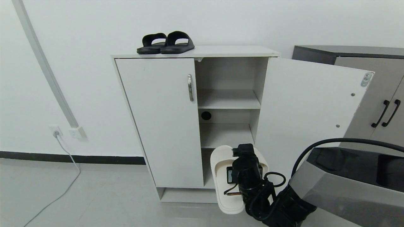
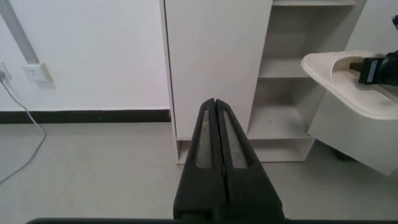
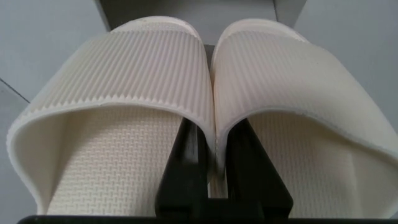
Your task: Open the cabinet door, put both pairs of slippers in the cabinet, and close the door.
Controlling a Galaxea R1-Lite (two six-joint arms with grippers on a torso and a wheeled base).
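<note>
Two pairs of slippers are in sight. The cream slippers [image 1: 221, 176] hang off the floor, side by side, in front of the lower part of the cabinet's open right half, toes towards the opening. The right gripper [image 3: 214, 168] is clamped on the two inner strap edges, pressed together between its fingers. The black slippers [image 1: 165, 43] sit side by side on the cabinet [image 1: 227, 51] top, near its left end.

Inside the cabinet, bare shelves [image 1: 227, 99] show, with a round hole [image 1: 206, 115] in the back panel. The right door [image 1: 303, 110] is swung wide and stands just beside the held pair on the right. The left door [image 1: 161, 119] is closed, its metal handle [image 1: 190, 87] at the inner edge, covering that half.

The left gripper [image 2: 215, 137] has its fingers pressed together on nothing, low over the grey floor [image 2: 93, 168], well apart from the cabinet front. A grey cupboard [image 1: 372, 94] with black handles stands behind the open door. A wall socket [image 1: 55, 130] with a cable [image 1: 63, 189] trailing over the floor lies to the left.
</note>
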